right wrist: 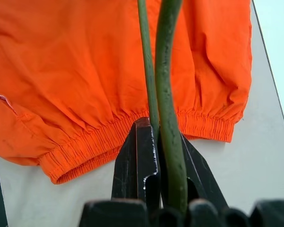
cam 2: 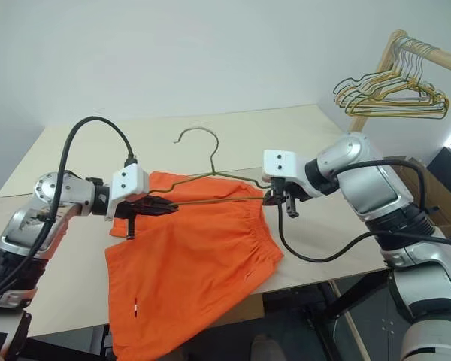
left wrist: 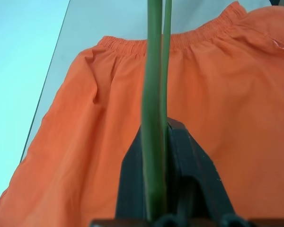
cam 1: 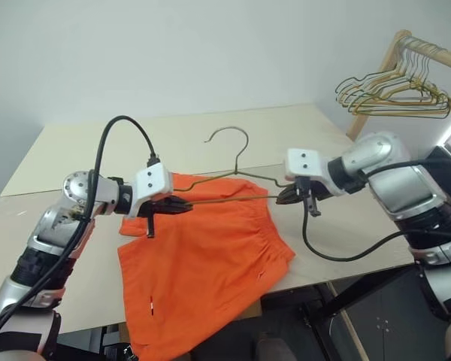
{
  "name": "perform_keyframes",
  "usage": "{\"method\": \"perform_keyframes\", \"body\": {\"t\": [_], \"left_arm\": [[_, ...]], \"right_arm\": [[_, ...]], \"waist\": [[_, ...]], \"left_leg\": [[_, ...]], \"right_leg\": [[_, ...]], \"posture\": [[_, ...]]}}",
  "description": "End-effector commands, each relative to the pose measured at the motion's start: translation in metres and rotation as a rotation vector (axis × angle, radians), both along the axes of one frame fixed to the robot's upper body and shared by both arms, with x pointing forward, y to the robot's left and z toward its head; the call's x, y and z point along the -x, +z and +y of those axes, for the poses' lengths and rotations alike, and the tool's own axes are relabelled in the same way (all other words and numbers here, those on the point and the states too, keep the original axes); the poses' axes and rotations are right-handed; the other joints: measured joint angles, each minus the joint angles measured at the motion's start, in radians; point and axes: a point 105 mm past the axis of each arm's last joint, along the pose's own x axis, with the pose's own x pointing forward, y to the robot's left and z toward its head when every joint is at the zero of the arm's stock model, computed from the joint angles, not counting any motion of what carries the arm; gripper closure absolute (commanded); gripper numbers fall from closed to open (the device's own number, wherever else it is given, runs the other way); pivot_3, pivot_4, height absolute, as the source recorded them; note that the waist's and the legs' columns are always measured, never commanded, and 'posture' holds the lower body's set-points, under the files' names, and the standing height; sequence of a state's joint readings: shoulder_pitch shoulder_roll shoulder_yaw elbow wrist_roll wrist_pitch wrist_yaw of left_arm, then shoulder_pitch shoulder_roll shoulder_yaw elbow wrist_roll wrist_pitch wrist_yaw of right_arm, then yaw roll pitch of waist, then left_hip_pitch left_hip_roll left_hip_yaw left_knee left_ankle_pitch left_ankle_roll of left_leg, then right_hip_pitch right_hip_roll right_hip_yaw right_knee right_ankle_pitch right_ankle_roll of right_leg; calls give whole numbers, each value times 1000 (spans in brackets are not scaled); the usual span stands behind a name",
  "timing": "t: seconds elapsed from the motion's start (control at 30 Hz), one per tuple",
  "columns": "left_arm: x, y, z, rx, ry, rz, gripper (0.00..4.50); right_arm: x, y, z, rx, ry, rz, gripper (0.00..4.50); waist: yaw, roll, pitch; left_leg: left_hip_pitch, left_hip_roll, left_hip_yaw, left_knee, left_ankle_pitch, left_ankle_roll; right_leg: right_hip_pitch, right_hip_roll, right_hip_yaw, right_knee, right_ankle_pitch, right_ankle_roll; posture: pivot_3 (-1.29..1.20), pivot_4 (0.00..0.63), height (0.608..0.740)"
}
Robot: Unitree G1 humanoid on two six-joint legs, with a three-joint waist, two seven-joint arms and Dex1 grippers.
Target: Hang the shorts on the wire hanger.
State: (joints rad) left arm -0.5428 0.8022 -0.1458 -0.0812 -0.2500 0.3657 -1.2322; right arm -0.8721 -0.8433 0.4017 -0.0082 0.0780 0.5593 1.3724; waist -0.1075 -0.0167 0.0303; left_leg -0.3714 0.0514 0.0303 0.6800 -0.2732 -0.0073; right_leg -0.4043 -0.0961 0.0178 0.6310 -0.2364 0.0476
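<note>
Both the left gripper (cam 1: 182, 204) and right gripper (cam 1: 289, 197) clamp the wire hanger (cam 1: 233, 180) above the shorts (cam 1: 203, 263), not yet hung.

Wall: plain, pale grey-white, unmarked, behind the table.
Table (cam 1: 210, 128): light beige top, two panels meeting at a seam running side to side; far edge near the wall.
Rack (cam 1: 417, 47): pale wooden rail on a slanted post, beyond the table's far right corner.
Spare hangers (cam 1: 395, 96): gold, yellow and green wire, bunched on the rail.
Floor: dark, below the table's near edge.
Light: even, soft, diffuse.
</note>
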Motion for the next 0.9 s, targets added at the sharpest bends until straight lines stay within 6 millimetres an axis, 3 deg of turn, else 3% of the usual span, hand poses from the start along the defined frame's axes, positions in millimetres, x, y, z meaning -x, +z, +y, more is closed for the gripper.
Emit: {"method": "perform_keyframes", "body": {"t": [0.03, 0.2, 0.37, 0.57, 0.9], "left_arm": [[4, 14, -4, 57, -47, -58, 3083], [-7, 29, 7, 183, 82, -89, 1481], [1, 46, 0, 396, 126, -151, 26], [24, 42, -23, 527, 114, -127, 26], [63, 29, -35, 513, 127, -126, 26]], "right_arm": [[11, 12, -9, -84, -35, 15, 4500], [25, -15, -57, -158, -289, 161, 4500], [36, -53, -116, -235, -664, 333, 4500], [53, -94, -141, -295, -952, 614, 4500], [74, -95, -142, -377, -953, 818, 4500]], "waist": [[4, 0, 0], [18, 0, 0], [24, 0, 0], [22, 0, 0], [39, 0, 0]], "left_leg": [[0, 0, 0, 0, 0, 0], [0, 0, 0, 1, 0, 0], [1, 0, 0, 1, 0, 0], [3, 0, 0, 0, 0, 0], [3, 0, 0, 0, 0, 0]], "right_leg": [[0, 0, 0, 0, 0, 0], [1, 0, -1, 0, 0, 0], [2, 0, 0, 0, 0, 0], [3, 0, 1, 0, 0, -1], [4, 0, 1, -2, 0, -1]], "posture": [[-103, 0, 740], [-94, 0, 740], [-86, 0, 740], [-80, 0, 740], [-55, 0, 740]]}}
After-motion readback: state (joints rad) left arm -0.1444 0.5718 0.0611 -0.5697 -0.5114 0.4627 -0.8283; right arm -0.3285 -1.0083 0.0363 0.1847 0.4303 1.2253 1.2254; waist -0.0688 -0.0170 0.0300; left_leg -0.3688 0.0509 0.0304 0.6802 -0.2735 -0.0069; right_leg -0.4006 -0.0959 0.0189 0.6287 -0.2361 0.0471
